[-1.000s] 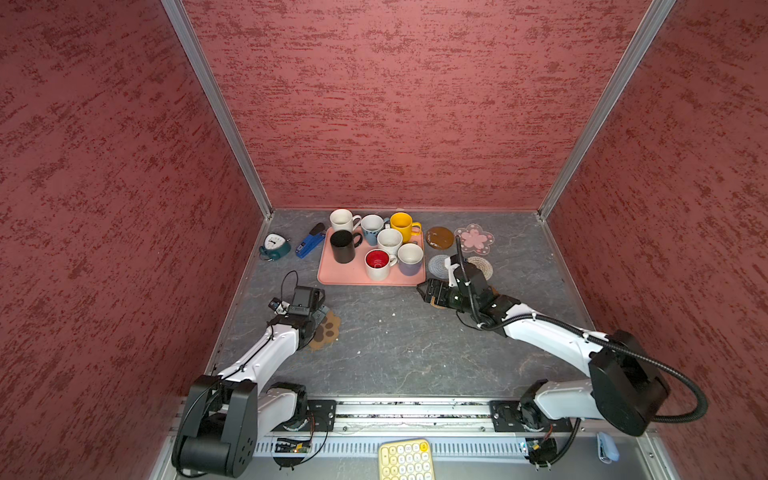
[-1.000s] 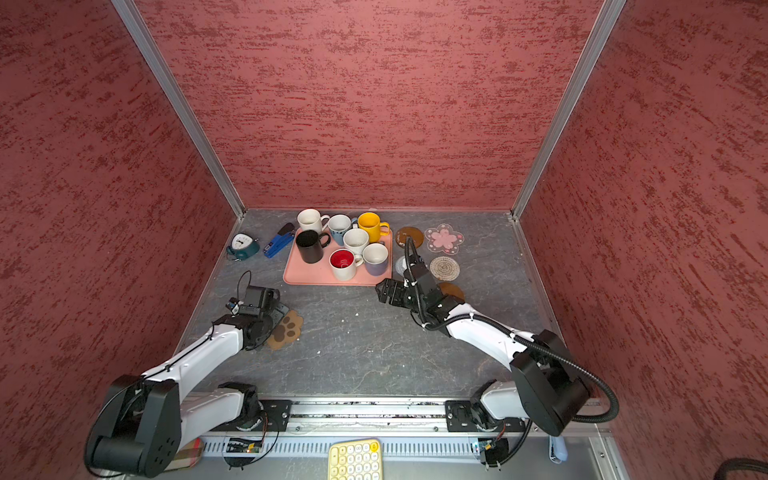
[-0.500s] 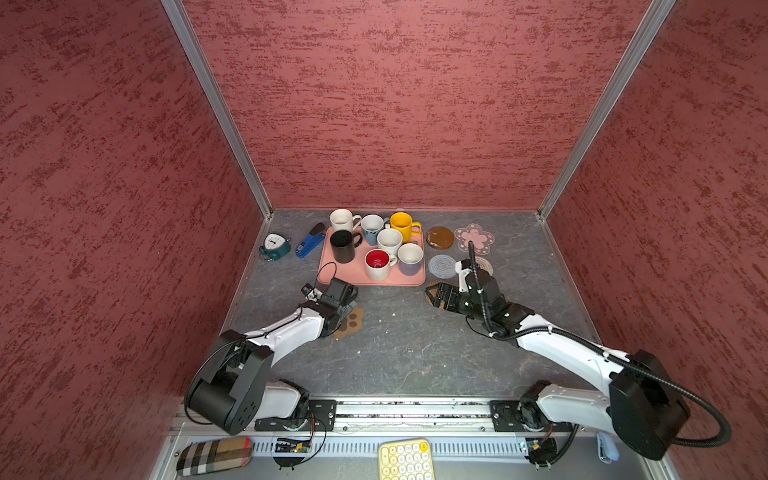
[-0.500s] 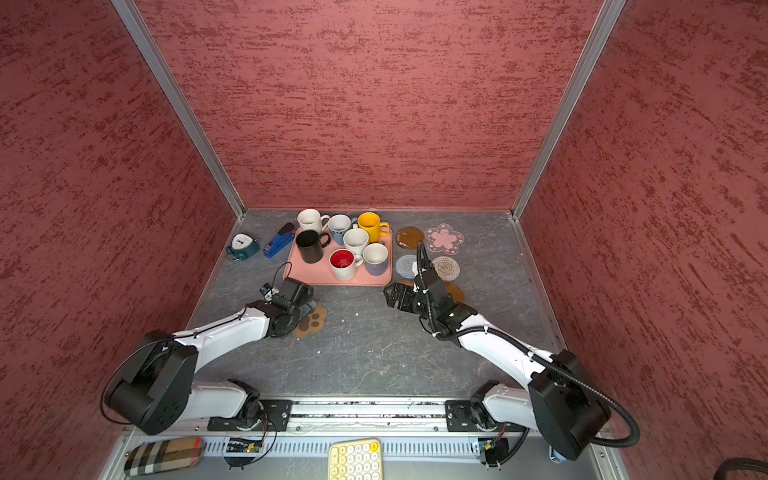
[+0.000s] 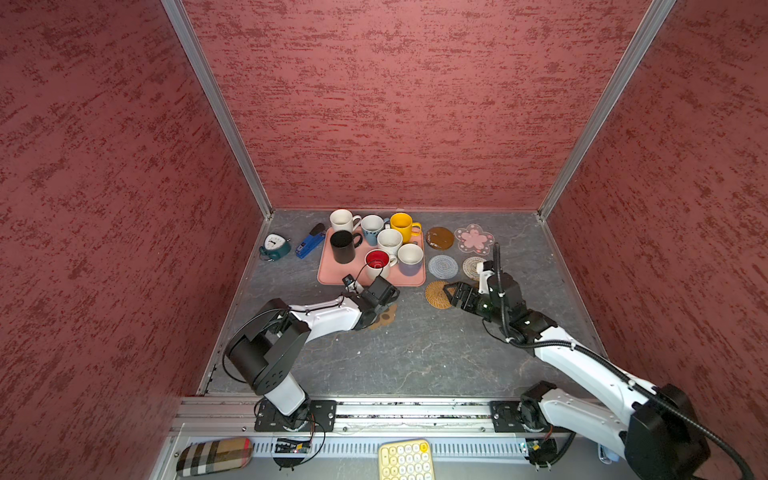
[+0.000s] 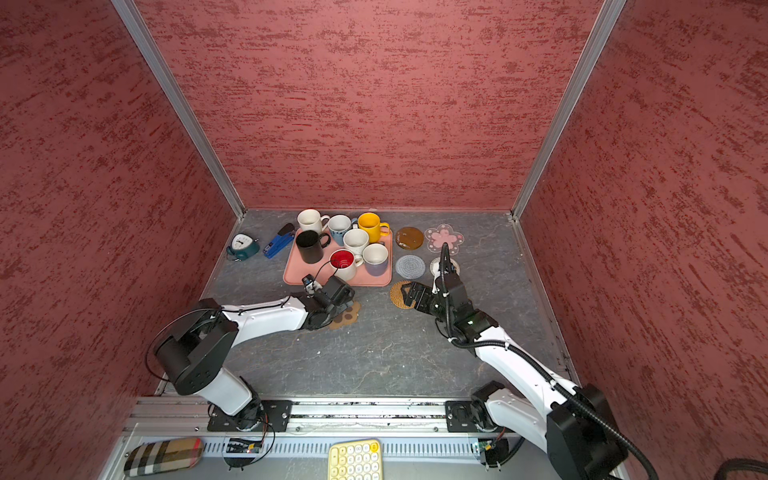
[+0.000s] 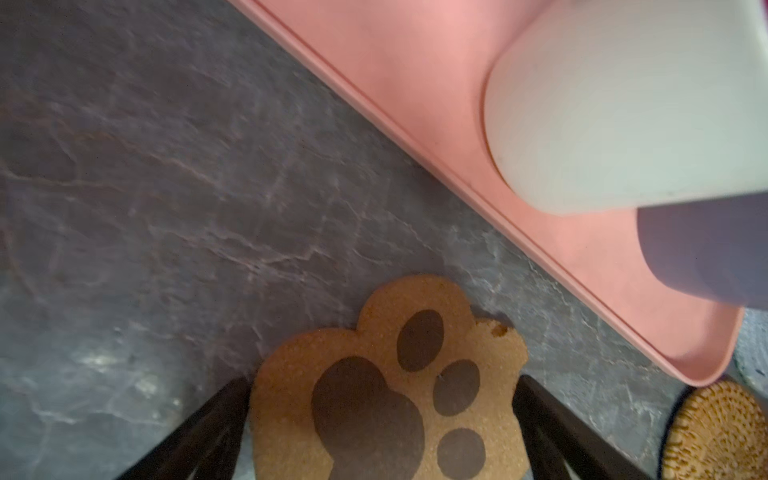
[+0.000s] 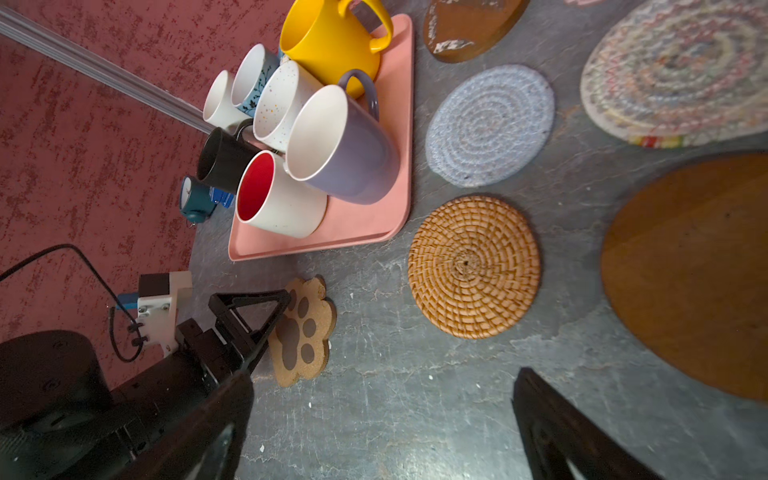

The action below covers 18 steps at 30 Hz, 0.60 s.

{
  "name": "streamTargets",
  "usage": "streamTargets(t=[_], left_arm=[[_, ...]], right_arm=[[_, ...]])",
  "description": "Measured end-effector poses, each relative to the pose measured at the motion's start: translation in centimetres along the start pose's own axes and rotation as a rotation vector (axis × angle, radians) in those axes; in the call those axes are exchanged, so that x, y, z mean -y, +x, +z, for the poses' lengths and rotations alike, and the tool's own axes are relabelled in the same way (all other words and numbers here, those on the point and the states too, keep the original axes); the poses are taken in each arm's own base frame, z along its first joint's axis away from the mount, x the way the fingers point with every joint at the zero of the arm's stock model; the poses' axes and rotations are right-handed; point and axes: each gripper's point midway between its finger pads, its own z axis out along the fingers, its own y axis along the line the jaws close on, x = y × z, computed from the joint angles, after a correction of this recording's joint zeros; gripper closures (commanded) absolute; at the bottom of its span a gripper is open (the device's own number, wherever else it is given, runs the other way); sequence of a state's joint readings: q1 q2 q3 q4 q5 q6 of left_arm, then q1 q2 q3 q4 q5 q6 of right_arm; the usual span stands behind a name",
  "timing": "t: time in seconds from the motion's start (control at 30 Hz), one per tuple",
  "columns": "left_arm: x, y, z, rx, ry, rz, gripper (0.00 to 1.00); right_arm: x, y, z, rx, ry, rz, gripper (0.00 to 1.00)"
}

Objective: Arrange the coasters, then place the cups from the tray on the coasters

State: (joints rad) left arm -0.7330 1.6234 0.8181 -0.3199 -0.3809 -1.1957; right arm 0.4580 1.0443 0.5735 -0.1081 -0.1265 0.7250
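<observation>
Grey stone-look bench, red walls. Coasters lie flat right of the tray — paw-print coaster in front of it, between the left gripper jaws, spread, not pinching. Right gripper jaws spread, empty. All seven cups on tray — none placed yet.

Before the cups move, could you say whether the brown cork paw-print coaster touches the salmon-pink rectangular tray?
Apart. The left wrist view shows bare grey tabletop between the brown cork paw-print coaster and the rim of the salmon-pink rectangular tray.
</observation>
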Motion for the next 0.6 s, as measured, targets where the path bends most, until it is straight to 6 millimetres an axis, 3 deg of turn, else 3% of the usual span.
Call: streamTargets(t=[0.27,0.43,0.6], left_arm=[[0.0,1.3,-2.2,-0.018,0.004,0.068,0.00],[1.0,-1.6,-6.6,0.053,0.099,0.105,0.00],[0.3,-4.8,-10.7,0.132,0.166,0.104,0.00]], right_arm=[[0.8,-0.3,-0.2,-0.015,0.033,-0.016,0.02],[-0.4,-0.4,0.5,-0.047,0.044,-0.066,0.02],[-4.0,0.8,2.8,-0.119,0.045,-0.179,0.03]])
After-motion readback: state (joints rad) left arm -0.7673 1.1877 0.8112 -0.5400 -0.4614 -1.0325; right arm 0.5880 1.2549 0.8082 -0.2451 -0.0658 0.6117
